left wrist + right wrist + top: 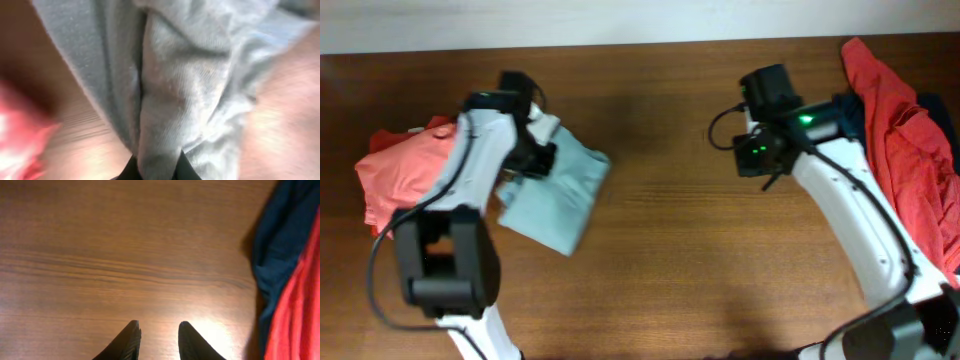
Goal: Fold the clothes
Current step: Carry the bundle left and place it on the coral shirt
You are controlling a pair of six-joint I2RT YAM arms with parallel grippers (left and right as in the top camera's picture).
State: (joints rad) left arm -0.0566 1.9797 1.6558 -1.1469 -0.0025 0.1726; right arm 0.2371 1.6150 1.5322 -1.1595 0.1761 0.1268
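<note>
Overhead, the brown wooden table (670,220) is taking up nearly the whole view. At its right edge a heap of coral-red clothes (900,130) is sprawling from the far side toward the near side, with a navy piece (285,240) showing from beneath its inner edge. At the left end a smaller coral-red tee (400,175) is lying bunched up. Just beside it, toward the middle, the pale grey-blue T-shirt (560,195) is being carried partly folded over the wood, its far end rumpled under the left arm.

In the left wrist view the left gripper (157,172) is pinching a thick ridge of that grey-blue knit, its dark fingertips (187,172) closed against the cloth on either side. Blurred red cloth is showing at the lower left of that view.

In the right wrist view the right gripper (157,335) is hovering over bare wood, its jaws standing apart with nothing between them. The navy piece and the red cloth are lying off to its right, apart from the fingers.
</note>
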